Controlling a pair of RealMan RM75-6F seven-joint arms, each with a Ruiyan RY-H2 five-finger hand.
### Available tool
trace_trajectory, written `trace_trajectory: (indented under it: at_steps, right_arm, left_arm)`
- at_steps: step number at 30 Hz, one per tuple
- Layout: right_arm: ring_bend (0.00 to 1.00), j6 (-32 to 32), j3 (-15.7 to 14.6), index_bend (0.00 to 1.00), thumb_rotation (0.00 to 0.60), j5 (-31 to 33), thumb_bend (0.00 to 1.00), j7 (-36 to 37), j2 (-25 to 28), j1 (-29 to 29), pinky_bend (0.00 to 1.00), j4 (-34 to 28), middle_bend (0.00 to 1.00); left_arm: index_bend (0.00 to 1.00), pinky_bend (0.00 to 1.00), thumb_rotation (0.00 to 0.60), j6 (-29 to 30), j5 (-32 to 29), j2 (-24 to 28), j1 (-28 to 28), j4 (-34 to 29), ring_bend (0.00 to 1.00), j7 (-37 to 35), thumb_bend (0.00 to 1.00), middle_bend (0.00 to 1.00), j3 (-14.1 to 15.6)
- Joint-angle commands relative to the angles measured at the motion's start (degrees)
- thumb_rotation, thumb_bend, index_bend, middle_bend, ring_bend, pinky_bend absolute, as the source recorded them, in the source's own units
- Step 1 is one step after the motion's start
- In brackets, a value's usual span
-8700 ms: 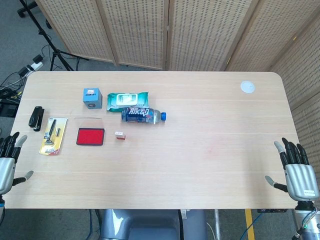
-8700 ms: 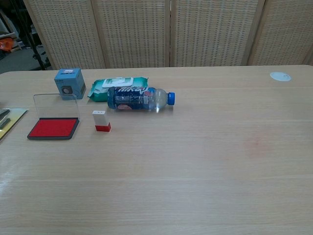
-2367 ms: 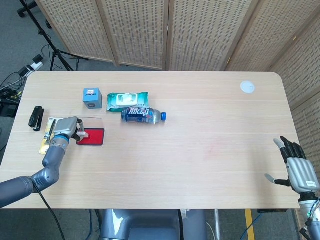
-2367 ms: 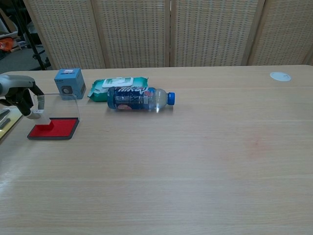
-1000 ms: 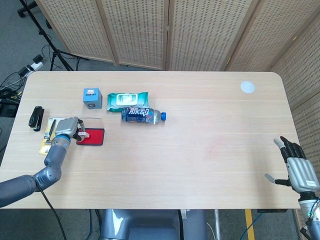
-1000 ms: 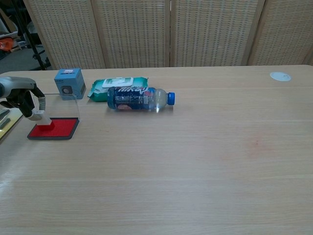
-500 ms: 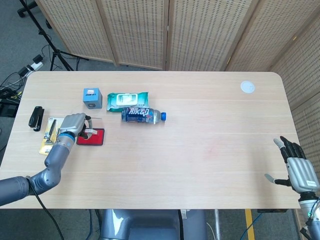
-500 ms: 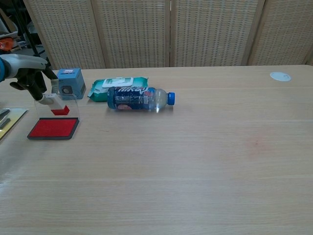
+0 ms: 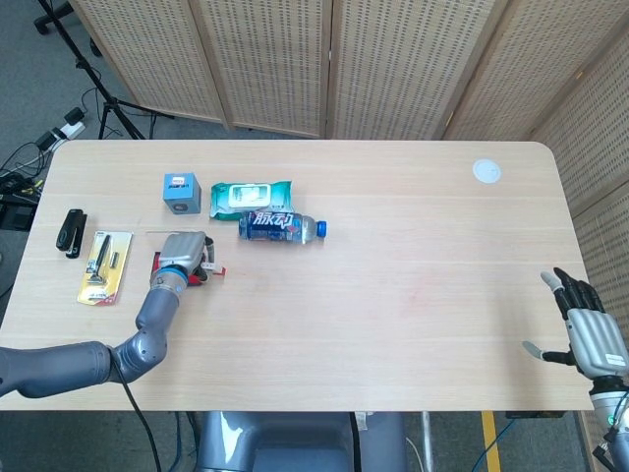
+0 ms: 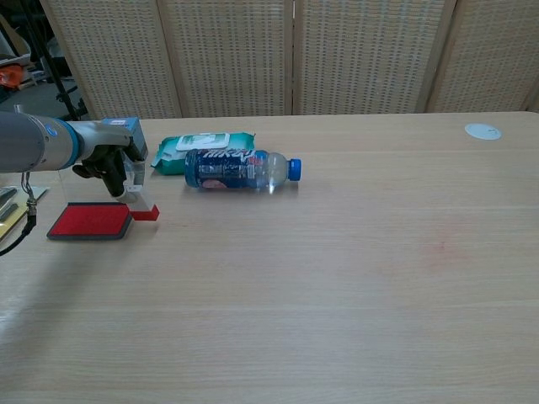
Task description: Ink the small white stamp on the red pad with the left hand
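Note:
The red ink pad [image 10: 90, 221] lies at the table's left, its clear lid [image 10: 84, 183] standing up behind it; in the head view my left hand [image 9: 182, 257] covers most of the pad [image 9: 160, 266]. My left hand [image 10: 108, 162] pinches the small white stamp [image 10: 141, 204] from above. The stamp's red base [image 10: 146, 215] faces down, just right of the pad's right edge, at or close to the tabletop. The stamp [image 9: 211, 267] also peeks out to the right of the hand. My right hand [image 9: 590, 336] hovers at the table's near right corner, fingers spread, holding nothing.
Behind the pad stand a blue box [image 9: 181, 192], a green wipes pack [image 9: 251, 195] and a lying water bottle [image 9: 280, 226]. A black stapler [image 9: 71, 230] and a yellow card pack [image 9: 105, 265] lie at the far left. A white disc [image 9: 486, 171] sits at the back right.
My left hand lifted the stamp off the red pad, carried it to the right and lowered it beside the pad's right edge. The right hand has hardly moved.

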Motion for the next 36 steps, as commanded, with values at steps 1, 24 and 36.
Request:
trace_trajectory:
  at_steps: [1, 24, 36]
  right_arm:
    - [0.00, -0.03, -0.03, 0.00, 0.600, -0.01, 0.00, 0.04, 0.04, 0.00, 0.00, -0.07, 0.00]
    - [0.00, -0.47, -0.13, 0.00, 0.600, 0.12, 0.00, 0.42, 0.34, 0.06, 0.00, -0.22, 0.00]
    - [0.00, -0.54, -0.07, 0.00, 0.600, 0.25, 0.00, 0.70, 0.46, 0.06, 0.00, -0.26, 0.00]
  left_arm:
    - [0.64, 0.96, 0.600, 0.24, -1.75, -0.92, -0.61, 0.92, 1.00, 1.11, 0.45, 1.00, -0.15]
    - [0.64, 0.96, 0.600, -0.29, -3.62, -4.08, -0.58, 4.26, 1.00, 3.73, 0.44, 1.00, -1.20]
    - [0.53, 0.96, 0.600, -0.43, -3.34, -4.65, -0.19, 4.81, 1.00, 4.29, 0.40, 1.00, -1.68]
